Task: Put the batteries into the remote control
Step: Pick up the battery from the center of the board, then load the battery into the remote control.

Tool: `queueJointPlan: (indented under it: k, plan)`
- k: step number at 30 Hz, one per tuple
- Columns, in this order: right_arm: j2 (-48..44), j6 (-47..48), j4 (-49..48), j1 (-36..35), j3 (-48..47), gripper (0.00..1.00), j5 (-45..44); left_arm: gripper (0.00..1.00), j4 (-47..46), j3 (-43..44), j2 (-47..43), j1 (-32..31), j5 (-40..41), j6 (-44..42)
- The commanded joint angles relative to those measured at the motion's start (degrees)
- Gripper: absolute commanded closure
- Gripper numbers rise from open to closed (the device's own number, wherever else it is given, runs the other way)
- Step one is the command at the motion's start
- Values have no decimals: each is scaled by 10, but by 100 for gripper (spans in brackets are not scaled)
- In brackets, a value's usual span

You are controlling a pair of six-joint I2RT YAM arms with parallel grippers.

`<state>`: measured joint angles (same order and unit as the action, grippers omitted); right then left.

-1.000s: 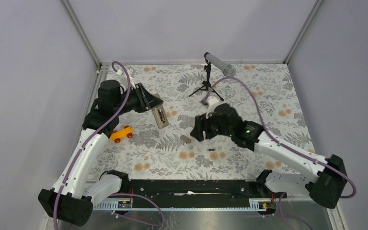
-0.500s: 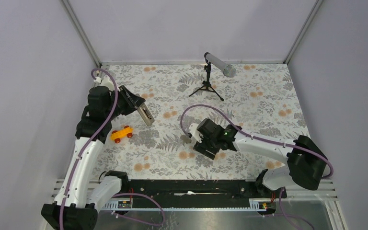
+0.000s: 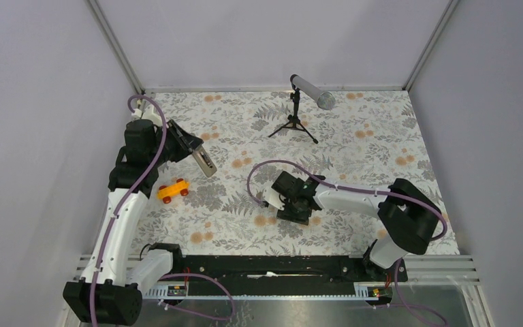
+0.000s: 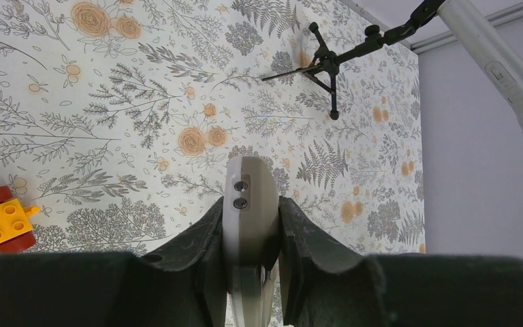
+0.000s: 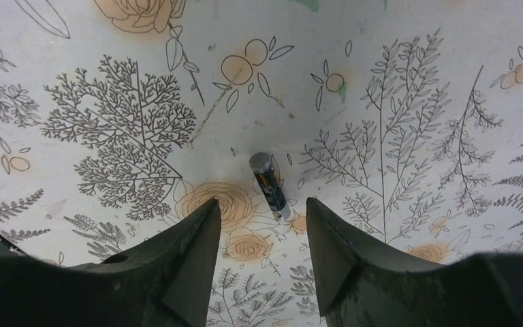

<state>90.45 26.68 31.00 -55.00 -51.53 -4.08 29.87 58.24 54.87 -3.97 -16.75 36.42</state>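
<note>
- Hovering open and empty, faced one battery (image 5: 268,184) lying flat on the floral table (image 5: 415,82), its near end just between the right gripper (image 5: 262,206) tips, untouched.
- Clamped the remote control (image 4: 248,184) in the left gripper (image 4: 250,204), well apart from that battery.
- Showed an orange toy car (image 3: 173,190) near the left gripper and a tripod stand (image 3: 293,126) farther back, neither in the way.

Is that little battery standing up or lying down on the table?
Lying down. The battery rests on its side on the flowered table, between the spread fingers of the right gripper, touching neither.
</note>
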Motion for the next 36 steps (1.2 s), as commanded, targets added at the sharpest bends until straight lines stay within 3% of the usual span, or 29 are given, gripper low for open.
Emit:
queueJointPlan:
  k: [1, 3, 7, 13, 20, 25, 30, 36]
  plan:
    - [29, 25, -9, 1, -22, 44, -17, 100, -37, 6, 2, 8, -20, -4]
    - [44, 26, -4, 1, -26, 46, -6, 100, -37, 7, 3, 12, -22, -5]
    - [69, 26, 4, 6, -36, 63, 31, 100, -36, 9, 4, 17, -25, -7]
    - [95, 23, 18, 11, -51, 83, 18, 100, -37, 14, 7, 22, -35, -8]
    - [63, -5, -10, 22, -61, 86, 26, 100, -42, 4, 4, 23, -53, -9]
    - [-29, -90, -78, 67, -53, 85, 81, 100, -103, -45, -11, 23, -115, -1]
    - [-118, -205, -112, 115, -40, 83, 91, 100, -236, -146, -30, 4, -167, 69]
    - [-189, -329, -70, 131, -86, 84, 159, 100, -456, -220, -1, -112, -157, 146]
